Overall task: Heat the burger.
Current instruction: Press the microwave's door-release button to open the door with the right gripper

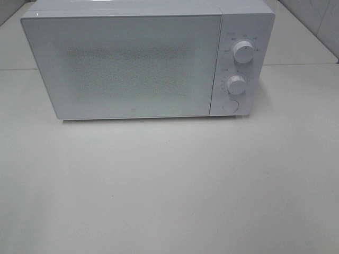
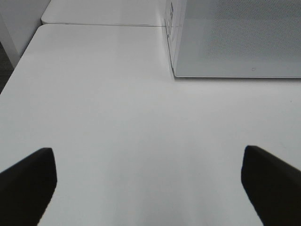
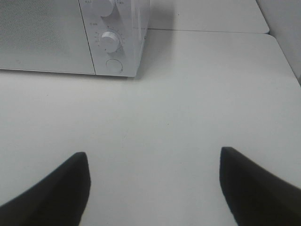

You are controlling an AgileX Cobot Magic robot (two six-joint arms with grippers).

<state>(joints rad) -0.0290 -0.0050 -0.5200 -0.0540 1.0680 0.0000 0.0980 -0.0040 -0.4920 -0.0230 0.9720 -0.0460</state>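
My left gripper [image 2: 150, 186] hangs over the white table [image 2: 108, 108], fingers [image 2: 28, 183] spread wide. The white microwave [image 2: 235, 37] stands just ahead.

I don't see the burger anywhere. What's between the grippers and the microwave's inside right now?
The shut door of the microwave closes off the cavity. Only table surface lies between it and the open left gripper and right gripper. No burger shows in any view.
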